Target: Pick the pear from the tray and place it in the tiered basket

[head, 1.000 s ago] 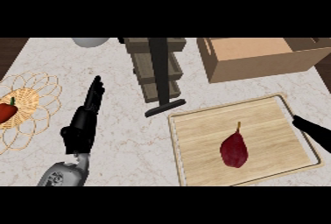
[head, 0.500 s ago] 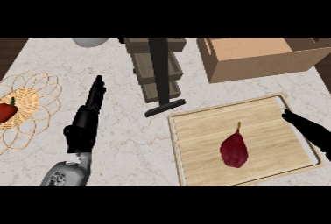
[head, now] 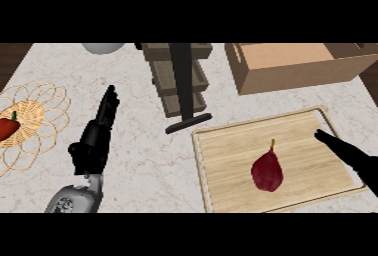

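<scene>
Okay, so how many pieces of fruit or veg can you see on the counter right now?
2. A dark red pear lies on the wooden tray at right; a red pepper-like item sits in the wire basket at the left edge, partly cut off. Others may be out of view.

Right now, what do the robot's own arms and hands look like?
The left robot hand is black, long and slim, on a grey forearm with dark perforated markings. The right robot hand is also black; its forearm is out of view. No cables or sleeves show.

The marble counter (head: 140, 170) carries a wooden tray (head: 229, 165) under the right hand (head: 347, 155). A wire basket (head: 44, 100) sits left of the left hand (head: 92, 145); a cardboard box (head: 295, 67) and tiered basket (head: 177, 75) lie beyond both hands.
</scene>
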